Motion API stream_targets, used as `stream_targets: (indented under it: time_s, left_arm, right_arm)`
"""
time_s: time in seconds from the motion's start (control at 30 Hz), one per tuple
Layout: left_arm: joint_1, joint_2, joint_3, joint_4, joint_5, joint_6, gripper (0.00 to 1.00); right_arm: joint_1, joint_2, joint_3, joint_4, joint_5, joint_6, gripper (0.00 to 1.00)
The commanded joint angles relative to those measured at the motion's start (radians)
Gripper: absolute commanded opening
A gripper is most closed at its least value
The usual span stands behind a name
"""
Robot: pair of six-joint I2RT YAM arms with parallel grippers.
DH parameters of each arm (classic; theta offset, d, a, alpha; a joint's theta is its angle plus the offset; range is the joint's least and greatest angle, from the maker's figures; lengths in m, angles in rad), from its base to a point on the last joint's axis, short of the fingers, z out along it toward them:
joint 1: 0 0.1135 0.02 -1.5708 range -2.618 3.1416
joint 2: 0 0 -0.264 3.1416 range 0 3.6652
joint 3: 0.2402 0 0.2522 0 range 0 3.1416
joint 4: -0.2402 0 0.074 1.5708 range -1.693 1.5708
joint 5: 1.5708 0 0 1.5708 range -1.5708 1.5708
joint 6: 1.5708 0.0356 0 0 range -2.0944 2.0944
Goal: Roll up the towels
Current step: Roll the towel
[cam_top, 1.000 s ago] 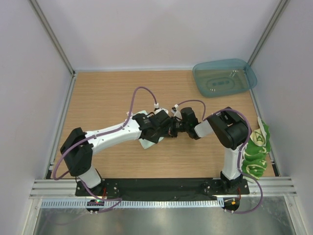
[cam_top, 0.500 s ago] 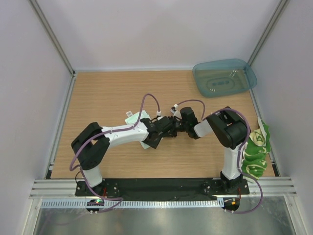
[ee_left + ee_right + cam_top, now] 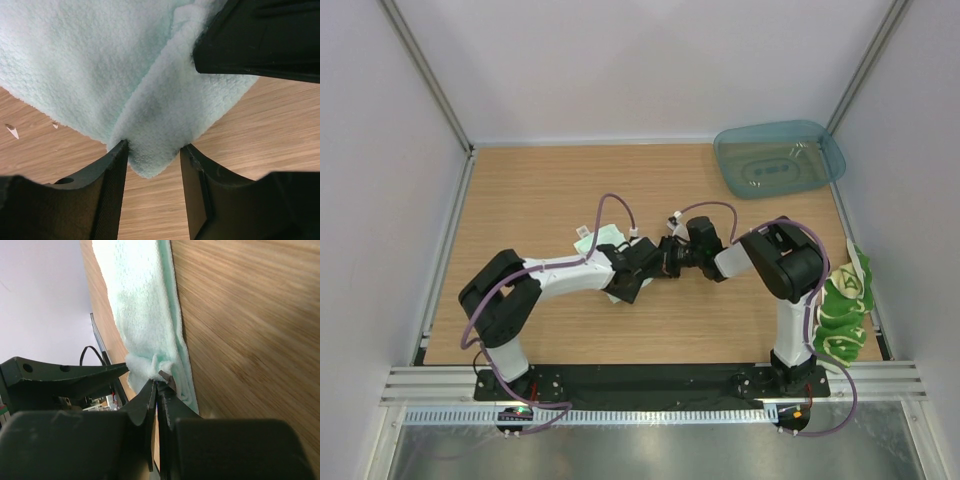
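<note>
The pale mint towel [image 3: 590,240] lies mid-table, mostly hidden under both arms. In the left wrist view the mint towel [image 3: 90,60] fills the top, and one corner of it hangs between my left gripper [image 3: 152,147] fingertips, which stand apart; the cloth brushes the left finger [image 3: 107,185]. My right gripper [image 3: 159,382] is shut on a bunched fold of the mint towel [image 3: 140,305], which is lifted slightly off the wood. From above, the left gripper [image 3: 658,262] and right gripper [image 3: 672,255] meet tip to tip. The yellow-green towel [image 3: 845,300] lies bunched at the table's right edge.
A translucent teal tray [image 3: 780,158] stands at the back right corner. White walls and metal posts enclose the wooden table [image 3: 520,200]. Purple cables loop above both wrists.
My left arm has dropped lower and shifted, uncovering the towel's back-left corner with its label. The left jaws have spread wider. The right gripper has stayed put, still shut.
</note>
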Motion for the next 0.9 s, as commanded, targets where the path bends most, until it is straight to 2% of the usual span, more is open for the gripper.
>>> stream_targets:
  time_s: [0.0,0.27,0.53,0.87]
  left_arm:
    - [0.007,0.026,-0.061,0.046,0.085,-0.033,0.45]
    - [0.007,0.026,-0.097,0.089,0.171,-0.068,0.4]
    - [0.005,0.108,-0.064,0.098,0.198,-0.065,0.39]
    - [-0.002,0.137,-0.038,0.073,0.182,-0.066,0.41]
  right_arm:
    - [-0.002,0.02,0.02,-0.034,0.038,-0.04,0.08]
    - [-0.001,0.056,0.12,-0.128,0.029,-0.085,0.08]
    - [-0.002,0.103,0.202,-0.18,0.02,-0.113,0.08]
    - [-0.009,0.118,0.241,-0.192,-0.008,-0.123,0.09]
